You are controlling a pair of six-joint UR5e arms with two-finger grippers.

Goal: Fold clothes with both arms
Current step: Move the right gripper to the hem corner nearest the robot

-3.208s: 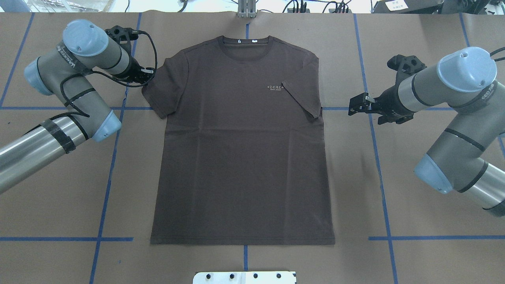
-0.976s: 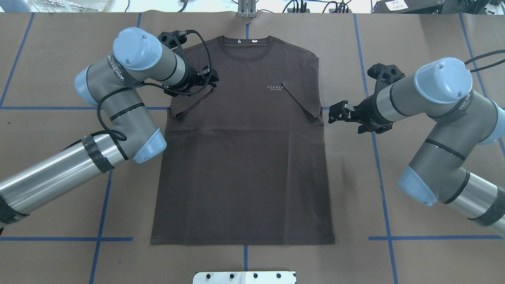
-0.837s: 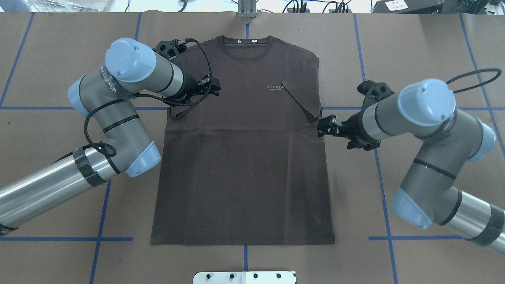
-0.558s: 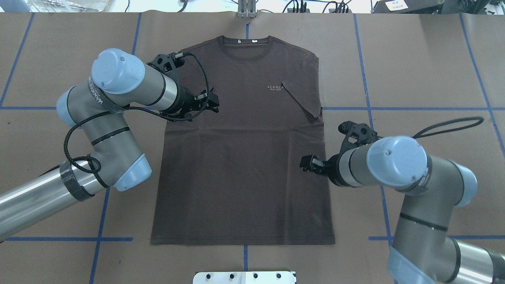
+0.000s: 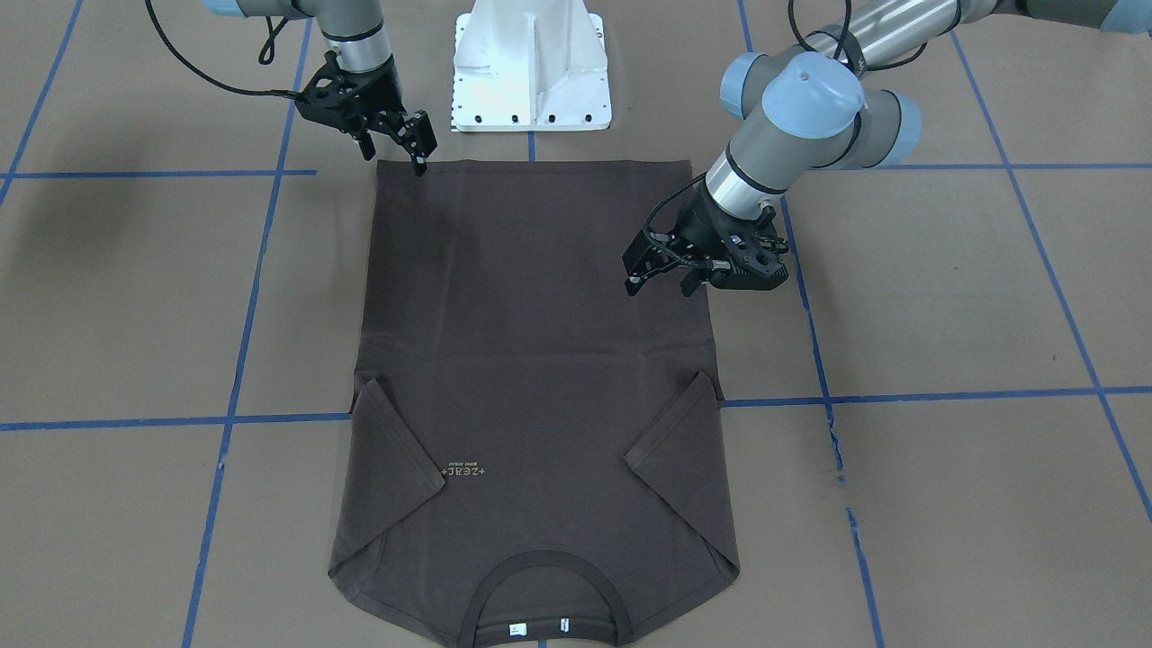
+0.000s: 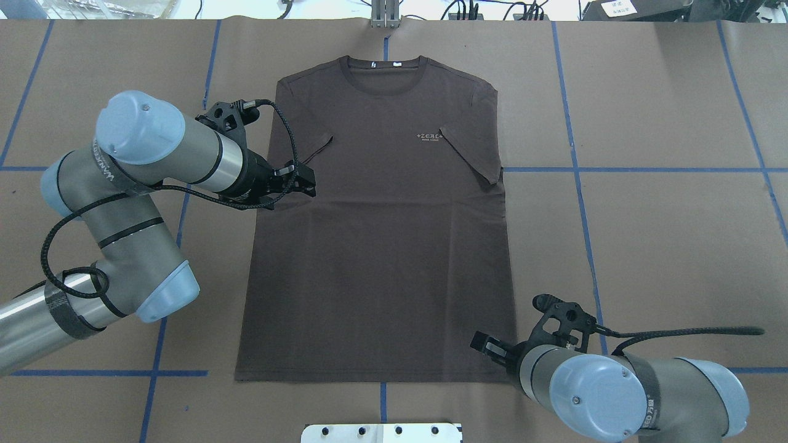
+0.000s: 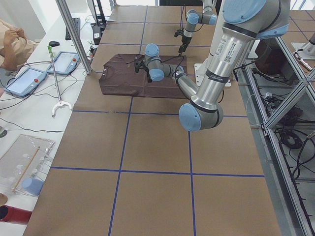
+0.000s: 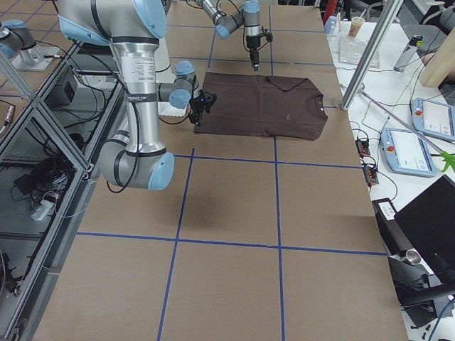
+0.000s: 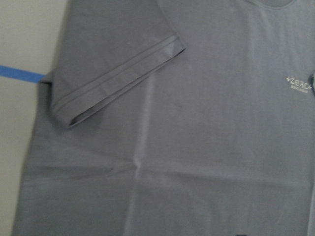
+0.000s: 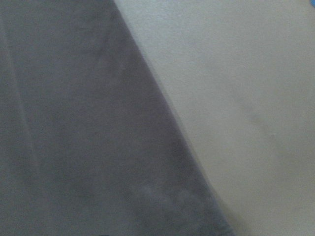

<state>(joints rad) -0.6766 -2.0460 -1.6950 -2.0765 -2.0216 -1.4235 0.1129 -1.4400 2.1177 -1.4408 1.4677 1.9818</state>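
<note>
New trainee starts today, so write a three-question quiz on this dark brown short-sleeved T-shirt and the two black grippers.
1. True or false: both sleeves of the dark brown short-sleeved T-shirt lie folded inward on its body.
2. The black two-finger right gripper is nearest which part? A. ribbed collar B. hem corner C. pale chest logo
3. Which gripper's wrist camera shows a folded sleeve and the logo?
Key: 1 true; 2 B; 3 the black two-finger left gripper.

Pale chest logo (image 6: 430, 135) on the brown T-shirt (image 6: 381, 246), seemingly "+ZERO+", smaller line beneath illegible.
</note>
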